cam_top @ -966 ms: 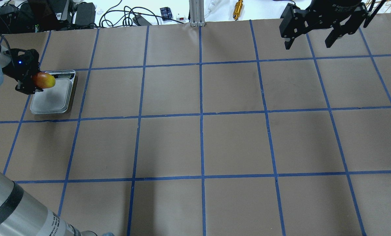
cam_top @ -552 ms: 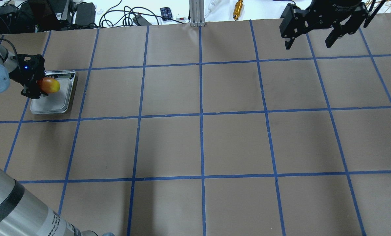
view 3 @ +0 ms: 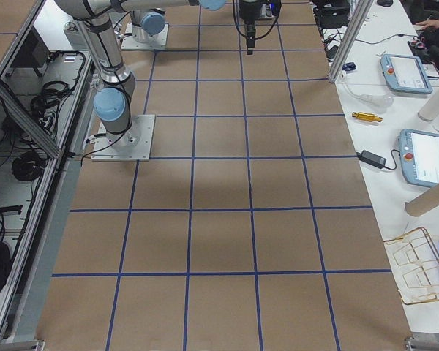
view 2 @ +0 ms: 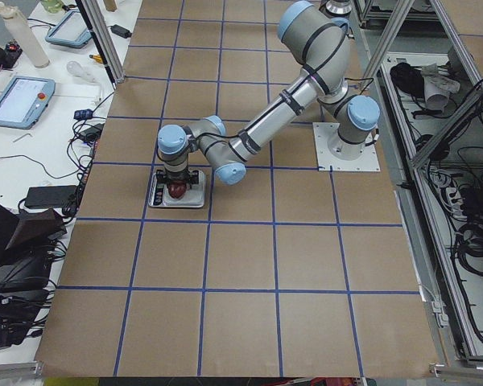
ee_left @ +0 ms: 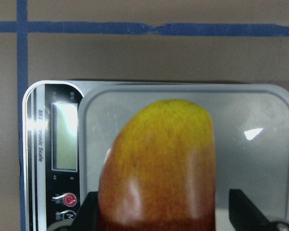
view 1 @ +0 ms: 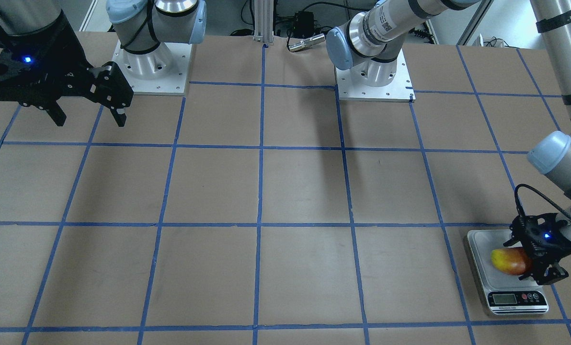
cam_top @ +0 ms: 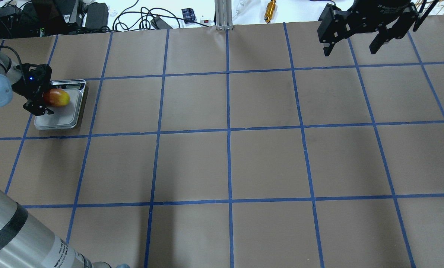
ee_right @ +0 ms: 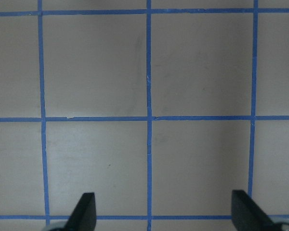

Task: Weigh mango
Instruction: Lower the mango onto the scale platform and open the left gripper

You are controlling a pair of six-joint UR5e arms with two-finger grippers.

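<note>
Taped table (cam_top: 266,163) | scale (ee_left: 269,144) reads "…tronic Scale" | left jaws wide astride mango (ee_left: 159,163) | right jaws wide

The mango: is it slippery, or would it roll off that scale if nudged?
Probably a bit slippery: the mango has glossy skin that catches highlights. Its rounded oblong shape might roll sideways on the flat scale. It looks firm, likely not floppy.

Mango (cam_top: 60,98) apparently resting on scale (cam_top: 58,118).
</note>
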